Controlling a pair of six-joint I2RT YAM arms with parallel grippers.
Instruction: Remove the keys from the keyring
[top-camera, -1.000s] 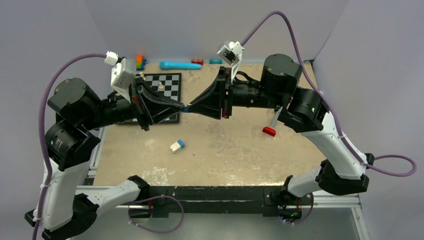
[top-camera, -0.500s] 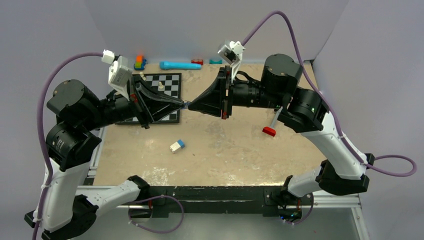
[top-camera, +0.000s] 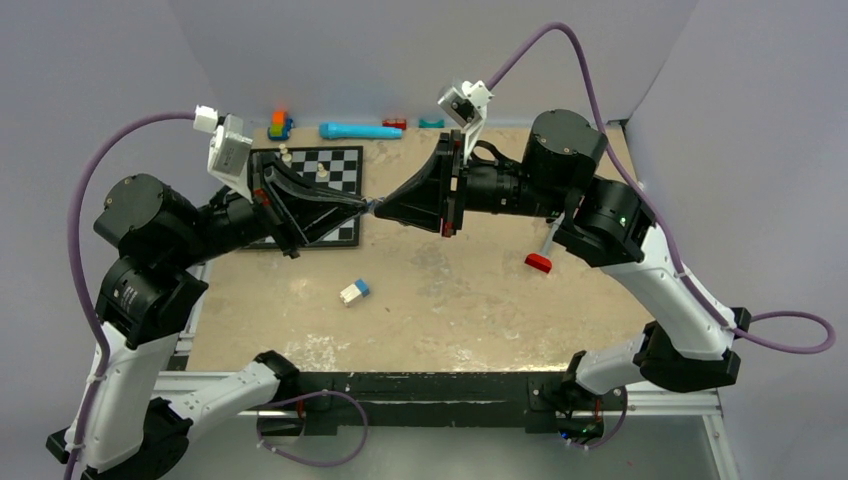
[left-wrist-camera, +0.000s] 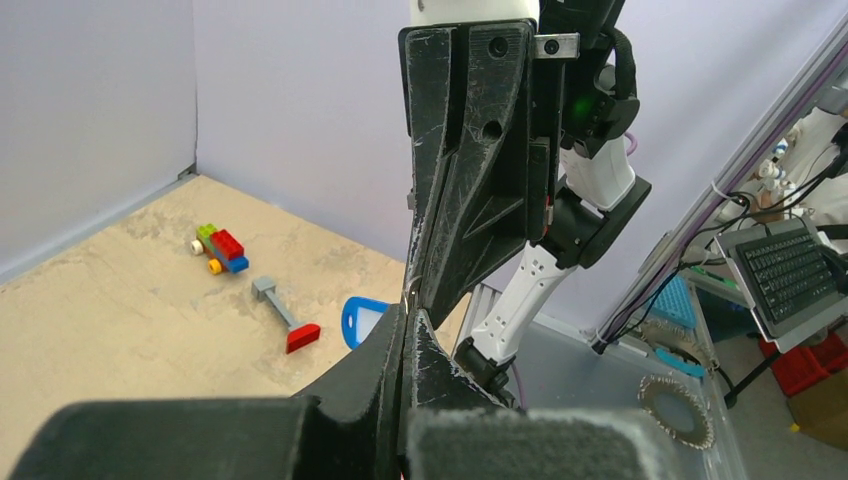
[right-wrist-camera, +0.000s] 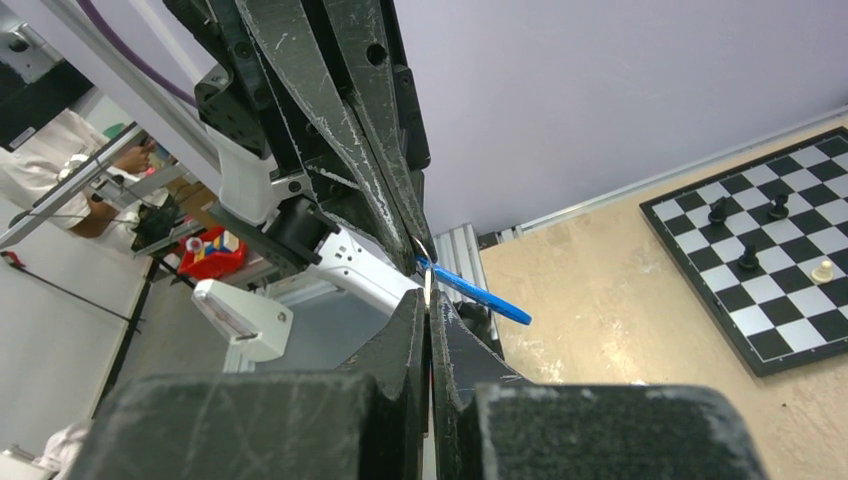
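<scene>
Where jaws meet, keyring mostly hidden

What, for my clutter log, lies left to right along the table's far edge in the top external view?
stacked coloured bricks → long blue object → small red piece → small teal piece

Illumination is even, diffuse and overhead; shadows on the worktop are soft and faint. The top view is sharp throughout. In both wrist views the near jaws are defocused; the background is sharp
</scene>
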